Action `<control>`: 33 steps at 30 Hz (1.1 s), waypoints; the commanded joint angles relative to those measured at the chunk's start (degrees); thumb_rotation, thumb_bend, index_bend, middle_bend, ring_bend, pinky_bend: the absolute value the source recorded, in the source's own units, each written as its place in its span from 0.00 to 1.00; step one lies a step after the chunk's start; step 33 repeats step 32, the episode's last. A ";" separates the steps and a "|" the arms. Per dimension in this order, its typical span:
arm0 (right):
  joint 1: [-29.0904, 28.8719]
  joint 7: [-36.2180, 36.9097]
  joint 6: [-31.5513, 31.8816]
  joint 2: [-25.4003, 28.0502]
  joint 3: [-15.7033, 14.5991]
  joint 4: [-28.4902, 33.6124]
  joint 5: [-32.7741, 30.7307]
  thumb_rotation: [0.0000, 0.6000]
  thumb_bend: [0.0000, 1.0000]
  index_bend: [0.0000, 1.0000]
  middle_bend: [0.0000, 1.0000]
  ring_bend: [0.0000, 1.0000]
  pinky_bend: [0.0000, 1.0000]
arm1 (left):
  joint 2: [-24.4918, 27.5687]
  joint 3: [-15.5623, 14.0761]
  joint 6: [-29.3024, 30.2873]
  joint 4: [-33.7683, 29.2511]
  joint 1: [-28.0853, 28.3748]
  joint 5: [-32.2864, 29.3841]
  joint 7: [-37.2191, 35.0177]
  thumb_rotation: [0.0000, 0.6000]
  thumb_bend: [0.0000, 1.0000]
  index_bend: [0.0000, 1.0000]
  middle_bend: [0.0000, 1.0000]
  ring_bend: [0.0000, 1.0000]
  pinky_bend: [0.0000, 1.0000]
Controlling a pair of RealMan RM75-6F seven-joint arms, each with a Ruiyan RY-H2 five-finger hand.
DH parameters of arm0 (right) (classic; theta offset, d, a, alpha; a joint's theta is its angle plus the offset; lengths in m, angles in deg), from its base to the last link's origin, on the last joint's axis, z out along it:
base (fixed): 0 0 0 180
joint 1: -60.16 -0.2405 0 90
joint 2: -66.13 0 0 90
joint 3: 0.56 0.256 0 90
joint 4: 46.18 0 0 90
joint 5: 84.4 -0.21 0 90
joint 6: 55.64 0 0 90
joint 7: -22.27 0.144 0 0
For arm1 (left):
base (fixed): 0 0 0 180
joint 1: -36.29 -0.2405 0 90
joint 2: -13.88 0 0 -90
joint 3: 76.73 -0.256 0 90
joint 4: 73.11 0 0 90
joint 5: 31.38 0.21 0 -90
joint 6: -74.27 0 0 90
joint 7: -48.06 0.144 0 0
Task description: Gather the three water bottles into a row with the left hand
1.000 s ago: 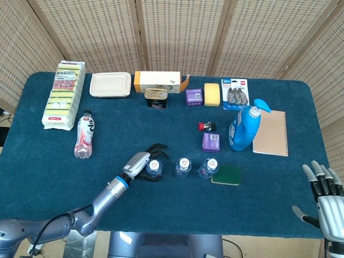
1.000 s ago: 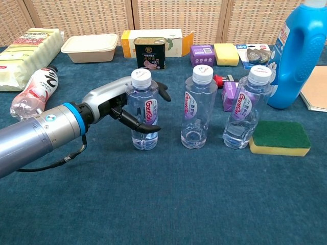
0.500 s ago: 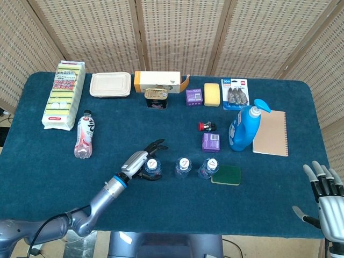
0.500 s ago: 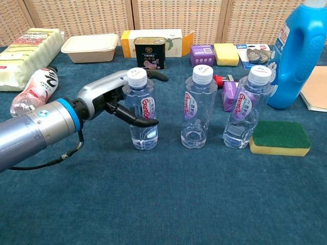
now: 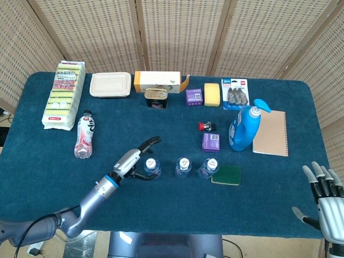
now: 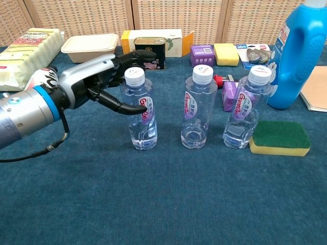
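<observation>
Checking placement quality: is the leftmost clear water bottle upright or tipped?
Upright: the leftmost clear water bottle stands on its base, white cap up, level with the other two; the left hand has its fingers beside it.

A folding screen (image 5: 183, 32) fills the back of the scene: tall panels of pale woven cane set in light wooden frames, angled one against the next so the outer panels slant in at both sides. In the chest view the same weave shows as a band along the top edge. In front of it stands the table (image 5: 161, 209), covered corner to corner in a deep blue, carpet-like cloth with a soft nap. Light is even and bright, shadows short and faint on the cloth. Below the table's near edge, a strip of pale floor (image 5: 252, 250) peeks out, and a dark base sits under the middle.
</observation>
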State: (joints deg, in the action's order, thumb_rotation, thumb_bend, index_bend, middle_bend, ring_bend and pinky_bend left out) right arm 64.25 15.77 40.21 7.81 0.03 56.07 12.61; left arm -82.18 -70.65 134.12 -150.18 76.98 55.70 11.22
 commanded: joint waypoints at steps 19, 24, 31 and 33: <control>0.32 -1.41 0.52 -0.46 -0.22 0.20 0.97 1.00 0.16 0.00 0.00 0.00 0.00 | 31.13 -1.83 22.32 -18.77 -13.57 7.21 12.22 1.00 0.20 0.00 0.00 0.00 0.10; 0.32 -1.89 0.61 -0.71 0.15 0.14 0.46 1.00 0.13 0.00 0.00 0.00 0.00 | 35.61 -4.28 27.12 -18.45 -20.01 5.44 19.61 1.00 0.18 0.00 0.00 0.00 0.10; 0.31 -2.25 0.78 -1.06 0.42 -0.01 0.30 1.00 0.08 0.00 0.00 0.00 0.00 | 35.99 -7.96 31.71 -15.48 -27.96 3.02 22.54 1.00 0.17 0.00 0.00 0.00 0.10; 0.31 -2.33 0.80 -1.12 0.43 -0.06 0.33 1.00 0.08 0.00 0.00 0.00 0.00 | 35.78 -8.53 32.11 -15.12 -28.98 2.85 22.47 1.00 0.17 0.00 0.00 0.00 0.10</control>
